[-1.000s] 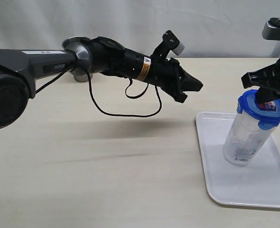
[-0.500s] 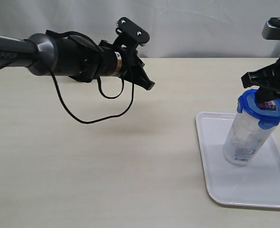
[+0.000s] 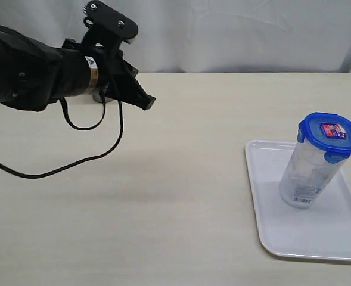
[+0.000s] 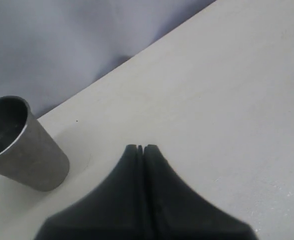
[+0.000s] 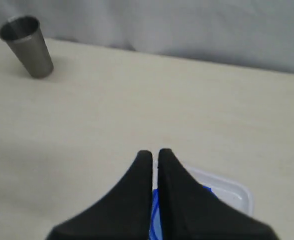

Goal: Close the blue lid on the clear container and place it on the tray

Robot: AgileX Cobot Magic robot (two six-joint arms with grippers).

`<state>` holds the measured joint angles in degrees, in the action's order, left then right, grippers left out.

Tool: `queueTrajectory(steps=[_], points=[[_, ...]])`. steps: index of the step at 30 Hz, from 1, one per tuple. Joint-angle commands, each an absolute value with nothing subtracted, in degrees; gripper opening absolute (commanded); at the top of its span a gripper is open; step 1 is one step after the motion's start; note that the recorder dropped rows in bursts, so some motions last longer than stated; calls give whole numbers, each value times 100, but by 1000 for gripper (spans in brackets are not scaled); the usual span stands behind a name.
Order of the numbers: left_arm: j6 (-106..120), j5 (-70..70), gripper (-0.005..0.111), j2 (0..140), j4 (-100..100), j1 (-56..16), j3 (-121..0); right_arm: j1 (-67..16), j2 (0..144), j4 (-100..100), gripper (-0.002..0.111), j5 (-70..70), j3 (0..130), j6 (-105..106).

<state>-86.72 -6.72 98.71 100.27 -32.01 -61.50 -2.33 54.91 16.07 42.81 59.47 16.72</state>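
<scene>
Sticker print on the blue lid and the barcode label on the clear container were too small for me to read. The tray ran off the exterior picture's right edge. On the right wrist feed, my right hand covered all but slivers of the lid. The steel cup was clipped by the left wrist picture's edge, and my left arm hid nearly all of it in the exterior view.
</scene>
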Motion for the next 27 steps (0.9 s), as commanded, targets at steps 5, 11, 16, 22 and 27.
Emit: queueTrajectory(steps=[5,11,16,22,27], points=[[-9381,-426,0,8472,9995,-3174,-5387,-211,3434,1815,4,3562,5389,1716],[-9452,186,0,7487,9995,-3174,-4797,-211,2146,1902,4,3438,5094,1716],[-9452,744,0,6960,9995,-3174,-4625,-211,1410,1917,4,3469,4957,1536],[-9452,794,0,6699,9995,-3174,-4625,-211,804,1917,4,3750,4957,1523],[-9452,768,0,6666,9995,-3174,-4625,-211,357,1917,4,3753,4957,1523]])
